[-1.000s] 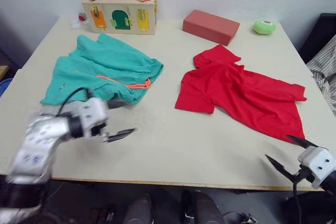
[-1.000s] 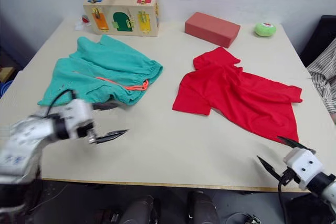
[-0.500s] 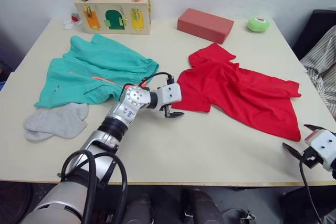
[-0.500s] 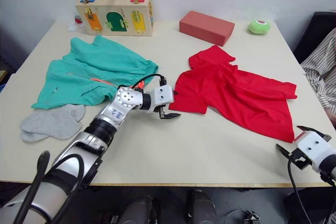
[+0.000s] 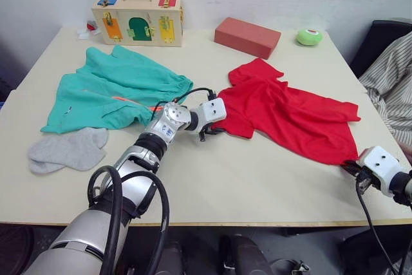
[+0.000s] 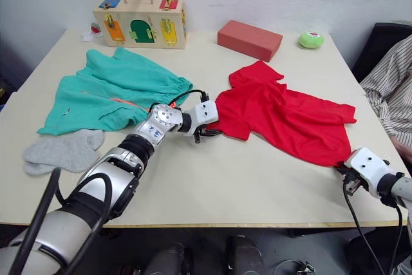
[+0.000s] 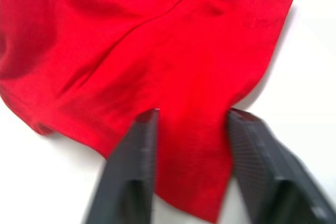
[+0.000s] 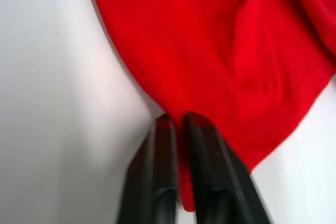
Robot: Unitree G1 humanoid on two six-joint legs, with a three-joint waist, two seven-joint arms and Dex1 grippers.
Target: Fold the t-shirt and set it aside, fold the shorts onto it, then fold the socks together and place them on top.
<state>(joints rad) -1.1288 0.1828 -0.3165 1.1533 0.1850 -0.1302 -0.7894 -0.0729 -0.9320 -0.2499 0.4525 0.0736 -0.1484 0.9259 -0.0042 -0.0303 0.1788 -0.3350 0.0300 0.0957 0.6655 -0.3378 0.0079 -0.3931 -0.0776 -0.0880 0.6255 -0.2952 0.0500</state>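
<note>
The red t-shirt [image 5: 290, 111] lies spread and rumpled on the right half of the table. My left gripper [image 5: 209, 132] reaches to its near-left sleeve; in the left wrist view its fingers [image 7: 142, 145] stand apart on either side of the sleeve's cloth. At the shirt's near-right corner my right gripper [image 5: 353, 167] is shut, with the red hem pinched between its fingertips [image 8: 165, 129]. The teal shorts [image 5: 116, 88] with the orange drawstring lie flat at the left. In front of the shorts, near the left front edge, lie the grey socks [image 5: 67, 149].
A wooden latch box [image 5: 136, 18], a red block [image 5: 246, 37] and a small green round thing [image 5: 309, 37] stand along the far edge. A person's striped sleeve [image 5: 393, 88] and a dark chair [image 5: 381, 37] are beyond the table's right side.
My left arm swung from the front left across to the shirt's sleeve, and its fingers came closer together. My right gripper moved up to the shirt's corner and shut on the hem. The camera shifted.
</note>
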